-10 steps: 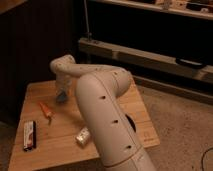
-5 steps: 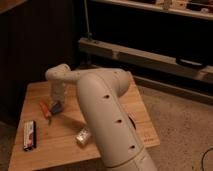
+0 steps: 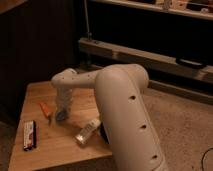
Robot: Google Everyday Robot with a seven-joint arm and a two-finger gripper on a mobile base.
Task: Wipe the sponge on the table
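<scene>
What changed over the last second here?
The gripper slid over the table toward its near edge, and the sponge at its tip went along. The orange piece, dark packet and white-silver packet stayed put.

Claw [image 3: 62, 111] at table [image 3: 47, 147] centre, blurred, maybe covering part of sponge [image 3: 60, 117]

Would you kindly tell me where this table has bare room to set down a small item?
Bare wood lies at the far left corner of the table, behind the orange piece, and along the front between the dark packet and the silver packet. It is crowded mid-table, where the end effector sits at the sponge beside the orange piece.
</scene>
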